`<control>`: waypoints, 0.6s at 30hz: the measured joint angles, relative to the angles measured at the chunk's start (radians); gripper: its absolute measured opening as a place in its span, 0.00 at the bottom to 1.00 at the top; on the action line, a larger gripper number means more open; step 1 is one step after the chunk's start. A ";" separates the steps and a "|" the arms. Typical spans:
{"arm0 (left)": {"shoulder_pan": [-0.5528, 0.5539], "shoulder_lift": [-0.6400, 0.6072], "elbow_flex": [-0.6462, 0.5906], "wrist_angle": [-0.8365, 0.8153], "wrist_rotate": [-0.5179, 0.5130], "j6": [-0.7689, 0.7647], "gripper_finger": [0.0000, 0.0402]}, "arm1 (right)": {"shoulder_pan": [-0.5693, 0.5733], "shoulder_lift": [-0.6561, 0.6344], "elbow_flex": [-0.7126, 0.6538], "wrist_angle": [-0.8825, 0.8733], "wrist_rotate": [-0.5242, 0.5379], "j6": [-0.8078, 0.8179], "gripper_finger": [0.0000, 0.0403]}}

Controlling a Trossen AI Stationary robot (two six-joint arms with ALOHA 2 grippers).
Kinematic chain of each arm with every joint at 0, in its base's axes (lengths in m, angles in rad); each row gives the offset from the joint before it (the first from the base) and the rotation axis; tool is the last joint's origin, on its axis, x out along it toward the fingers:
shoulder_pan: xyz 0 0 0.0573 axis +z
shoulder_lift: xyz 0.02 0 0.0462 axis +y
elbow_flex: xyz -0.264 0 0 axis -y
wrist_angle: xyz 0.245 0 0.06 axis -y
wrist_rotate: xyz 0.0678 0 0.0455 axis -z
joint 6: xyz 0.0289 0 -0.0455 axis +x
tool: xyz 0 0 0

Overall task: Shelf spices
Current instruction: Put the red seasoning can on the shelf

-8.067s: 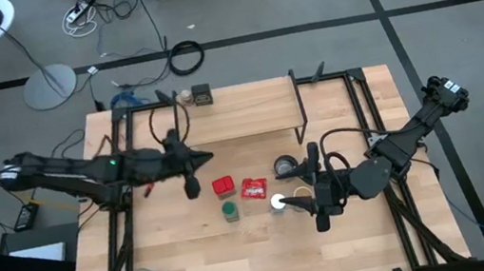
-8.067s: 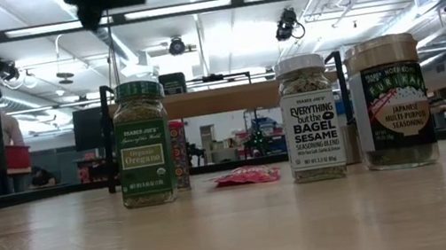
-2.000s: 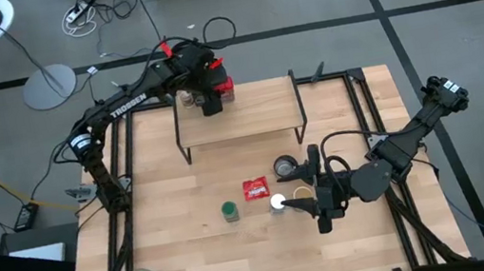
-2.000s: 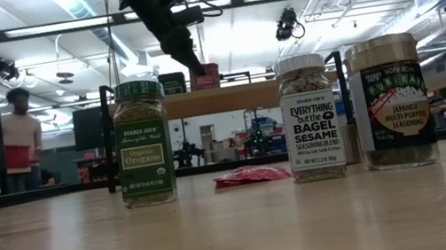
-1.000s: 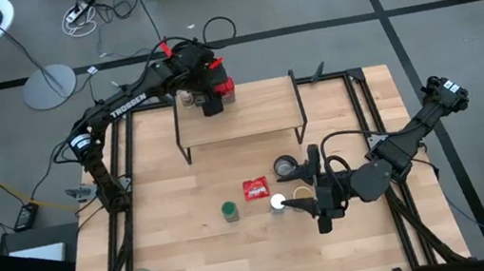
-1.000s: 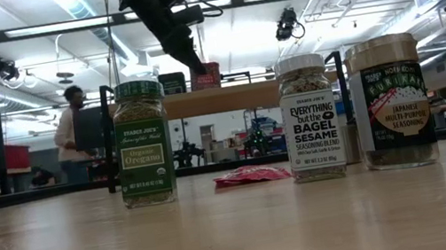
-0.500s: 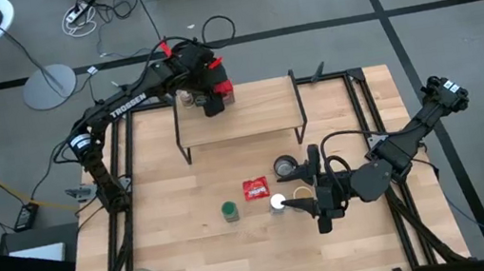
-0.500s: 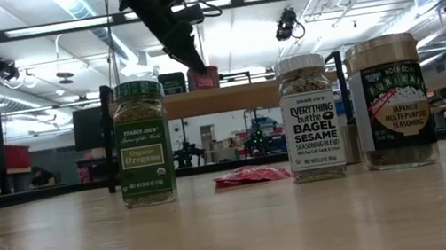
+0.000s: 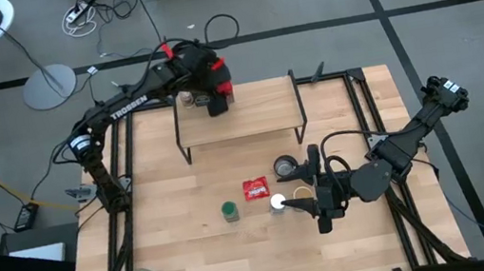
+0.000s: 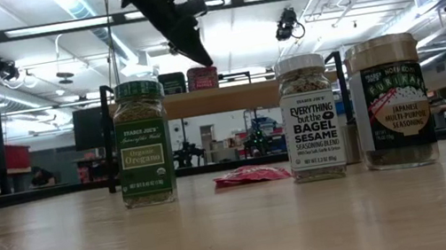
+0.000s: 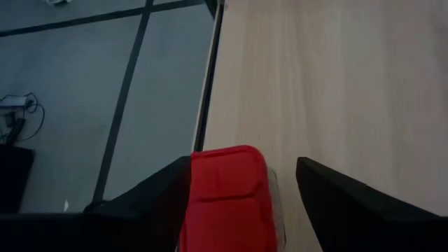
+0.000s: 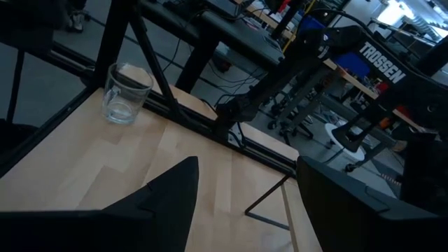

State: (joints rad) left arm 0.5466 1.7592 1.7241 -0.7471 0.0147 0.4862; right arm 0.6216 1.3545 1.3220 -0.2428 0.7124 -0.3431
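Two dark arms, white TROSSEN lettering, red straps on the left.

On the shelf (image 9: 248,110), far left, two tins (image 9: 219,90) stand side by side; on the table (image 9: 193,258) nearer: oregano jar (image 9: 230,212) left, packet (image 9: 255,189) centre, two jars (image 9: 279,201) right
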 joint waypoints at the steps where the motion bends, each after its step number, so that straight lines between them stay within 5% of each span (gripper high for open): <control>1: -0.004 0.000 0.000 0.000 0.000 0.000 0.65 | 0.000 0.000 0.000 0.000 0.000 0.000 0.60; 10: -0.087 -0.017 0.000 0.011 -0.023 0.000 0.60 | 0.000 0.000 0.000 -0.003 0.000 0.000 0.60; 18: -0.174 -0.035 0.001 -0.123 -0.204 0.002 0.23 | 0.014 0.000 0.000 -0.009 0.000 -0.001 0.60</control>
State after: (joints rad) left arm 0.3722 1.7245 1.7248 -0.8696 -0.1892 0.4877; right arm 0.6356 1.3548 1.3220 -0.2515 0.7123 -0.3439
